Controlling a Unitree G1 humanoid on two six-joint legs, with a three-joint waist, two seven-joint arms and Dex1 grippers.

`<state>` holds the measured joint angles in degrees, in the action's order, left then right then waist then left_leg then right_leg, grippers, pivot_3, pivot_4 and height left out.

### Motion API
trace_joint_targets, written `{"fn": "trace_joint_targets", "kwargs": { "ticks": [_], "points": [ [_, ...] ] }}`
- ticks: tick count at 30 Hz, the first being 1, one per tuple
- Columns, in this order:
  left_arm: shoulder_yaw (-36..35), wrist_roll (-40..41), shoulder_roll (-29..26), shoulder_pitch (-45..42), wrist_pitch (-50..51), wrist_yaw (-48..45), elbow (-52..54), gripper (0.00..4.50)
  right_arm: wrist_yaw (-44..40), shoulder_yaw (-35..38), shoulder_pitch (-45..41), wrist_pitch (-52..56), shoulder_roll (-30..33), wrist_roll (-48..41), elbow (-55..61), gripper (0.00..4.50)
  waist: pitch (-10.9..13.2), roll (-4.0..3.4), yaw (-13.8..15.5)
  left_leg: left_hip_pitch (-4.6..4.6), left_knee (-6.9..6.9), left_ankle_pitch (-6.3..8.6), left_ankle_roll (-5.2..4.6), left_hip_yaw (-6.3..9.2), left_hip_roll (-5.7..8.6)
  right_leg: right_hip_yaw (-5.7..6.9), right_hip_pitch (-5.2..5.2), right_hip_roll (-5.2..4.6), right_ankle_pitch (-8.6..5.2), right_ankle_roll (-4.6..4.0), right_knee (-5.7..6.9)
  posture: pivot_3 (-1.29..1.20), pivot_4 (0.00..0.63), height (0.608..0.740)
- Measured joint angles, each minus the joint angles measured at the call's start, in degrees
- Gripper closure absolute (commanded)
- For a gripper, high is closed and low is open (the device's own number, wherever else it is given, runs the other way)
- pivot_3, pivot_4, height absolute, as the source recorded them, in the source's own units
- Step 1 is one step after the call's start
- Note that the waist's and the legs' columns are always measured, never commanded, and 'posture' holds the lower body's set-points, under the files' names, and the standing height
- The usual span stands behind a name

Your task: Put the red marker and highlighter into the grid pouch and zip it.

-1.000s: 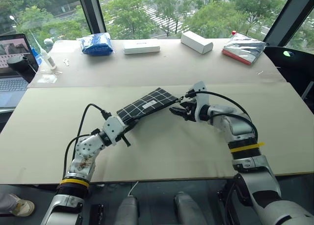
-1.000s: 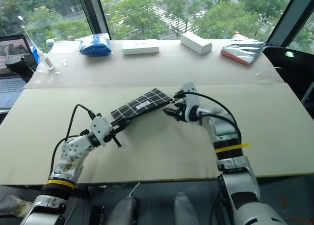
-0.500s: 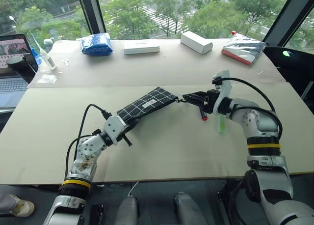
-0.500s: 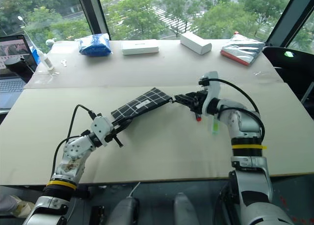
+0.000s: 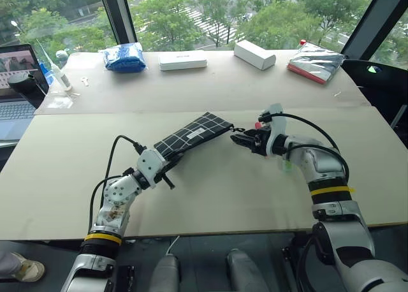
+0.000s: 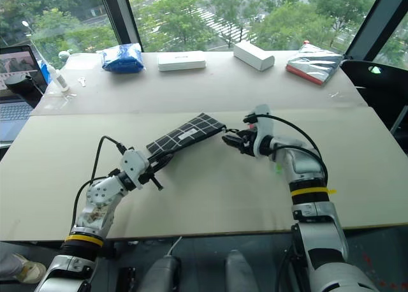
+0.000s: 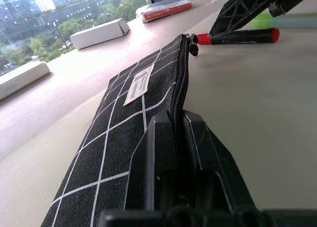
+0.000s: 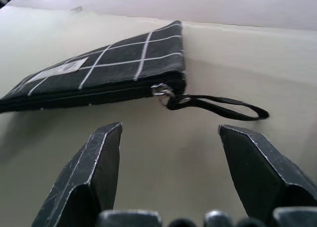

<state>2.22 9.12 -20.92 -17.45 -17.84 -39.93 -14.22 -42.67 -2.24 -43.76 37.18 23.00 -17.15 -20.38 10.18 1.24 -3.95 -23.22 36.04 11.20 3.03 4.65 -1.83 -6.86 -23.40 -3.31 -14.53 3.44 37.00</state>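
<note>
1. The left tool (image 5: 167, 172) is clamped on the near end of the grid pouch (image 5: 191, 136), its two black fingers (image 7: 168, 152) closed over the zipper seam. The pouch runs away from this tool along the worktop (image 5: 76, 158) toward the right tool.
2. The right tool (image 5: 245, 141) stands with its fingers (image 8: 99, 157) apart and empty, facing the pouch's far end. The metal zipper slider (image 8: 162, 92) and its black pull strap (image 8: 218, 106) lie just ahead of this tool, between its two fingers as seen from the wrist.
3. The zipper looks closed along the whole seam, so the pouch probably has to be opened before anything goes in.
4. The red marker (image 7: 237, 36) and the light green highlighter (image 7: 287, 21) lie on the worktop just beyond the pouch's far end, close beside the right tool, both outside the pouch.
5. Handling, as a judgement: the pouch is soft, light fabric that would sag or slide if pulled unheld. The thin, floppy strap is the natural place to pinch. The pens look rigid, smooth and liable to roll; take them across the barrel.
6. Open worktop lies on every side of both tools. Boxes and a blue bag (image 5: 125, 56) sit well apart at the far edge, a laptop (image 5: 16, 81) beyond the left tool.
</note>
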Motion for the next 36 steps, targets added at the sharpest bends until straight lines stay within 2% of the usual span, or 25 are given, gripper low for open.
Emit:
{"fn": "trace_joint_targets", "kwargs": {
  "ticks": [4, 10, 16, 25, 28, 30, 36],
  "points": [
    [-0.96, 0.68, 0.31, 0.0, 2.23, 0.47, 1.51, 4.5, -1.14, -3.99, -0.01, -5.98, 1.07, 4.49, 0.23, 1.05, 0.0, 0.0, 0.01, 0.0, 0.01, 0.0, 0.0, 0.0, 0.0, 0.0, 0.0, 0.0, 0.0, 0.0, 0.0, 0.0, 0.15, 0.74],
    [-1.17, 1.33, 0.51, 0.26, 4.02, 0.72, 3.4, 4.5, -1.61, -4.94, -1.33, -9.8, 1.06, 7.1, -0.11, 1.05, 0.0, 0.0, 0.01, 0.01, 0.0, 0.0, 0.0, 0.0, 0.0, 0.0, 0.0, 0.0, 0.0, 0.0, 0.0, 0.0, 0.15, 0.74],
    [-1.12, 1.31, 1.07, 1.82, 4.03, 1.17, 4.27, 4.5, -0.79, -4.99, -3.2, -11.8, 0.46, 9.12, -5.55, 1.05, 0.0, 0.0, 0.02, 0.01, 0.01, 0.0, 0.0, 0.0, 0.0, 0.0, 0.0, 0.0, 0.01, -0.01, 0.0, 0.0, 0.15, 0.74],
    [-1.05, 1.27, 1.82, 1.72, 4.04, 1.39, 4.38, 4.5, 4.21, -3.71, -8.69, -16.99, -3.15, 11.54, -20.17, 1.05, 0.0, 0.0, -0.02, 0.03, -0.01, 0.0, 0.0, 0.0, 0.0, -0.01, 0.01, 0.0, 0.01, -0.02, 0.0, 0.0, 0.15, 0.74],
    [-1.04, 1.25, 2.07, 1.68, 4.04, 1.43, 4.38, 4.5, 4.03, -3.7, -9.5, -18.09, -4.02, 11.54, -21.3, 1.67, 0.0, 0.0, -0.04, 0.03, -0.01, 0.0, 0.0, 0.0, 0.0, 0.0, 0.01, 0.0, 0.01, -0.02, 0.01, 0.0, 0.15, 0.74],
    [-1.03, 1.25, 2.15, 1.67, 4.04, 1.43, 4.38, 4.5, 3.65, -3.7, -9.49, -18.36, -4.42, 11.48, -21.31, 2.26, 0.0, 0.0, -0.04, 0.03, -0.01, 0.0, 0.0, 0.0, 0.0, 0.0, 0.01, 0.0, 0.01, -0.02, 0.01, 0.0, 0.15, 0.74],
    [-1.03, 1.23, 2.23, 1.65, 4.01, 1.51, 4.36, 4.5, -0.38, -3.71, -9.16, -18.35, -4.34, 11.35, -19.43, 4.39, 0.0, 0.0, -0.02, 0.03, -0.01, 0.0, 0.0, 0.0, 0.0, 0.0, 0.01, 0.0, 0.01, -0.02, 0.02, 0.0, 0.15, 0.74]
  ]
}}
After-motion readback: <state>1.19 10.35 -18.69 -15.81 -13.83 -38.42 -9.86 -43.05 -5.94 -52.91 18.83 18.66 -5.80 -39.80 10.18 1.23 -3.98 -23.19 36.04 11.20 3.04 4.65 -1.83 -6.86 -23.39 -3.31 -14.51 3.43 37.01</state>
